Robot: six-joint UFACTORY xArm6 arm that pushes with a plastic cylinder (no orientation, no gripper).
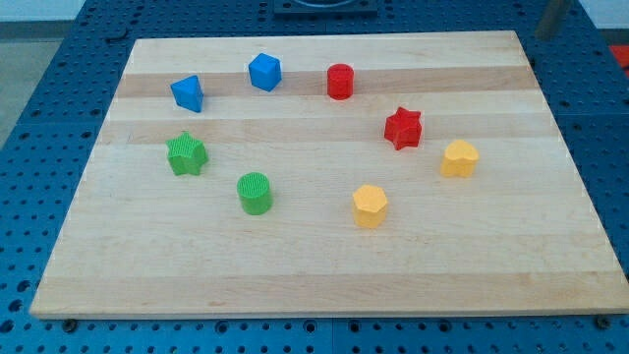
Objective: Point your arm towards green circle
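Observation:
The green circle block (256, 193) stands on the wooden board (324, 275), left of centre toward the view's bottom. A green star block (186, 154) lies up and to its left. My rod and its tip show at the top right of this view, near the board's far right corner, well away from all the blocks.
A blue triangular block (188, 93) and a blue cube-like block (264, 72) sit at the top left. A red cylinder (340, 81) and a red star (403, 128) sit right of them. Two yellow blocks sit at the right (459, 158) and centre bottom (371, 206).

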